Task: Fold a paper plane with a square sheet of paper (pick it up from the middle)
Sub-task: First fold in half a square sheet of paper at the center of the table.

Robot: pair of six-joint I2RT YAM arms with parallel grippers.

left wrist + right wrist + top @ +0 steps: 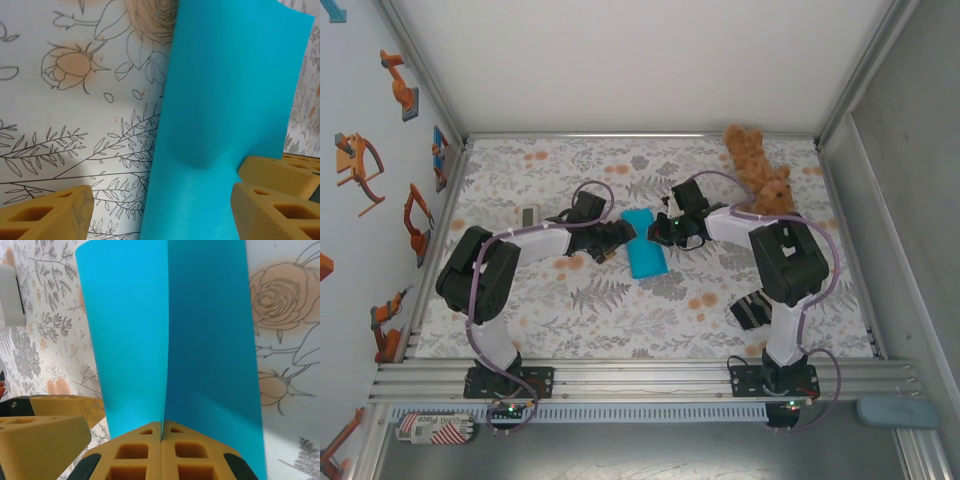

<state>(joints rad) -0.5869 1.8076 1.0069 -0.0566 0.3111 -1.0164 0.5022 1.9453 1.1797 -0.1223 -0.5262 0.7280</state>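
Observation:
The square sheet of paper (pixel 644 256), bright cyan, is folded in two along a centre crease and lies mid-table on the flowered cloth. My right gripper (pixel 662 230) is shut on its edge. In the right wrist view the yellow fingertips (pixel 162 427) meet on the free edge of the upper half, and the lower half of the paper (pixel 165 330) shows to its right. My left gripper (pixel 620 238) comes in from the other side and is open. In the left wrist view its fingers (pixel 47 215) stand wide apart, with the paper (pixel 225 100) between them near the right one.
A brown teddy bear (pixel 760 170) lies at the back right. A dark striped cloth (pixel 752 308) sits beside the right arm's base. A small white device (pixel 529 216) lies just behind the left forearm. Metal walls close in the table's sides.

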